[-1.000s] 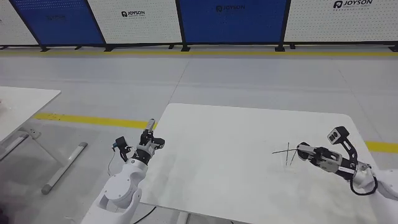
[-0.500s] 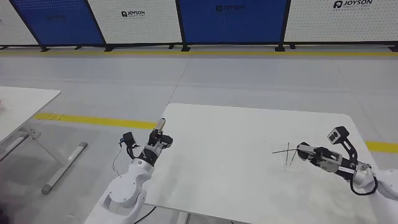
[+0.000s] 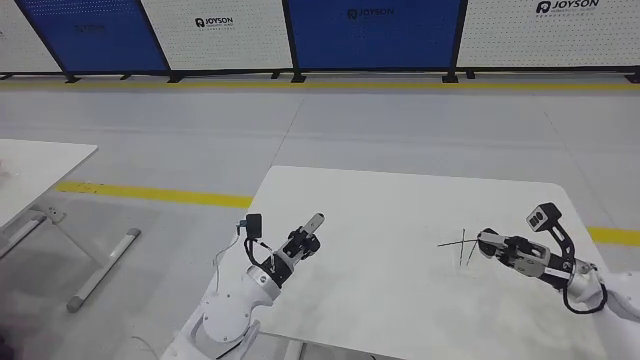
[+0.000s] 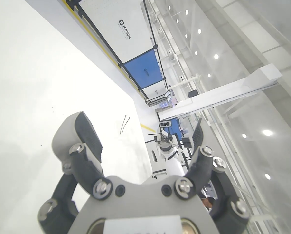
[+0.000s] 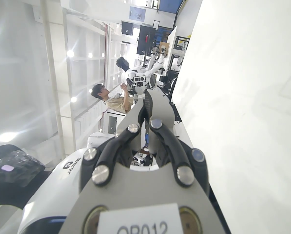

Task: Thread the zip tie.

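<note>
Two zip ties [image 3: 463, 245] lie side by side on the white table [image 3: 400, 210], toward its right side. Right gripper [image 3: 483, 243], fingers pressed together, holds a third above the table. Left gripper [image 3: 310, 228], spread wide and empty, hovers over the table's left side, well apart from them.

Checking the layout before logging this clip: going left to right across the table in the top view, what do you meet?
left gripper → zip ties → right gripper
</note>
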Motion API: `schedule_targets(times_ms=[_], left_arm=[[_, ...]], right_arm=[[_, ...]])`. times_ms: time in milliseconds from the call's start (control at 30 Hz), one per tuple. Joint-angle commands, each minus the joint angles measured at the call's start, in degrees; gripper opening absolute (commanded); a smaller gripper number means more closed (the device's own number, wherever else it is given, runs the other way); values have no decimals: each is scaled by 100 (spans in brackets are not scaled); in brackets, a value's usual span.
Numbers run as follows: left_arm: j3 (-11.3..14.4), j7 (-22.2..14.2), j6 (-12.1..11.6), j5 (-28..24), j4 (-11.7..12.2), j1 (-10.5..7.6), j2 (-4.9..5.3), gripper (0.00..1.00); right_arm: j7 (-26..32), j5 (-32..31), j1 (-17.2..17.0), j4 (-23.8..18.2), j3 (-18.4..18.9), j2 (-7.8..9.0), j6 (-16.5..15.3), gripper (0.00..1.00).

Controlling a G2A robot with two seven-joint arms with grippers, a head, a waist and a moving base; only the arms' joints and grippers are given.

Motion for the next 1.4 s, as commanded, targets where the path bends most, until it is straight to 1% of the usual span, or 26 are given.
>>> schedule_targets(times_ms=[0, 100, 133, 200, 233, 267, 433, 500, 567, 600, 667, 733, 767, 800, 867, 967, 1000, 1167, 1200, 1233, 1267, 1367], left_arm=[[0, -2, -1, 0, 0, 0, 0, 100], [0, -2, -1, 0, 0, 0, 0, 100], [0, -2, -1, 0, 0, 0, 0, 100], [0, -2, -1, 0, 0, 0, 0, 100], [0, -2, -1, 0, 0, 0, 0, 100], [0, -2, -1, 0, 0, 0, 0, 100], [0, -2, -1, 0, 0, 0, 0, 100], [44, -53, -30, 13, -7, -40, -2, 100], [150, -210, -111, 83, -57, -69, -2, 100], [197, -271, -114, 94, -69, -87, -3, 100], [363, -452, -93, 141, -87, -165, -8, 100], [526, -624, -67, 171, -62, -251, -15, 100], [637, -770, -42, 182, -31, -308, -18, 100], [691, -814, -24, 203, -4, -350, -20, 100], [739, -673, -12, 233, 24, -379, -32, 100], [739, -673, -12, 233, 24, -379, -32, 100], [739, -673, -12, 233, 24, -379, -32, 100], [739, -673, -12, 233, 24, -379, -32, 100], [739, -673, -12, 233, 24, -379, -32, 100], [739, -673, -12, 233, 24, -379, -32, 100], [739, -673, -12, 233, 24, -379, -32, 100], [739, -673, -12, 233, 24, -379, -32, 100]], right_arm=[[-168, 259, -155, -153, -19, -36, -80, 0], [-428, 474, -323, -314, -95, -97, -261, 0], [-584, 505, -382, -371, -132, -124, -373, 0], [-787, 413, -456, -477, -229, -158, -452, 0], [-925, 106, -461, -536, -318, -165, -389, 0], [-966, 52, -459, -553, -328, -167, -383, 0], [-966, 52, -459, -553, -328, -167, -383, 0], [-966, 52, -459, -553, -328, -167, -383, 0], [-966, 52, -459, -553, -328, -167, -383, 0], [-966, 52, -459, -553, -328, -167, -383, 0], [-966, 52, -459, -553, -328, -167, -383, 0], [-966, 52, -459, -553, -328, -167, -383, 0], [-966, 52, -459, -553, -328, -167, -383, 0], [-966, 52, -459, -553, -328, -167, -383, 0], [-966, 52, -459, -553, -328, -167, -383, 0], [-1350, 142, -573, -774, -347, -202, -356, 0], [-1585, 194, -649, -909, -370, -225, -350, 0], [-2368, 70, -966, -1467, -429, -280, -408, 0], [-2521, -52, -1006, -1552, -436, -283, -385, 0], [-2819, -378, -1046, -1656, -456, -286, -350, 0], [-2969, -512, -1067, -1718, -472, -290, -331, 0], [-2969, -512, -1067, -1718, -472, -290, -331, 0]])
